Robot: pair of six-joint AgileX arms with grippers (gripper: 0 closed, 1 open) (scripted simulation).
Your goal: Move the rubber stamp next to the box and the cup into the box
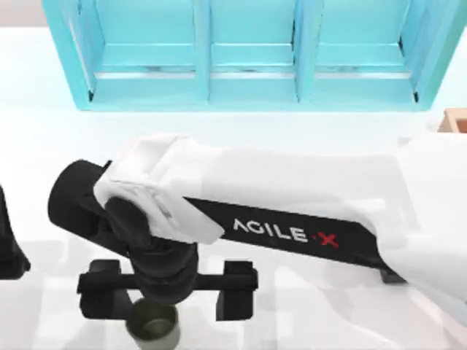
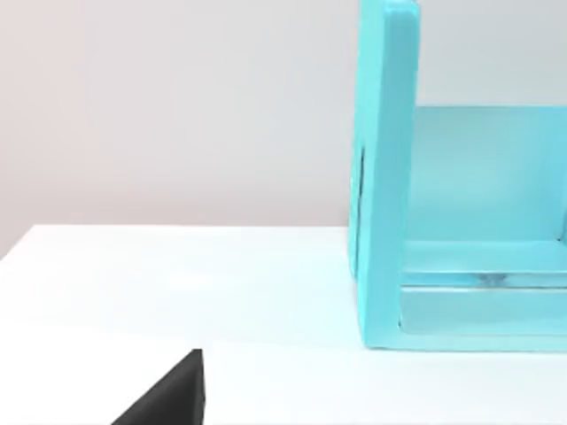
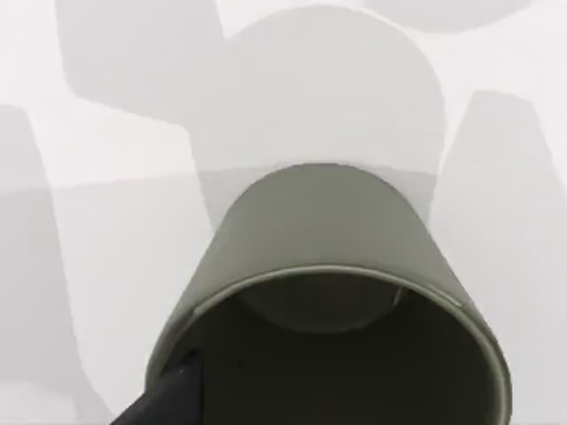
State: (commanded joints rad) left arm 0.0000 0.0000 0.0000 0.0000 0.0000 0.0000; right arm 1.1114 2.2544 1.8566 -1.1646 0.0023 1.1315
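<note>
Right claw (image 1: pixel 166 292) over cup (image 1: pixel 154 324), front-left of desk (image 1: pixel 44 138).
Claw fingers look spread, one finger (image 3: pixel 168 398) inside the rim; cup still on desk. Risk: thin rim grip, cup tilts or drops before reaching box (image 1: pixel 454 120) at right edge. Left claw (image 1: pixel 11 248) parked at left.

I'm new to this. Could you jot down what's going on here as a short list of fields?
Working arm: right arm, reaching across to the table's left front
Right gripper: directly over the cup, open
Cup: upright on the table, one finger at its rim
Left arm: parked at the left edge
Shelf: turquoise, at the back
Box: corner at the right edge
</note>
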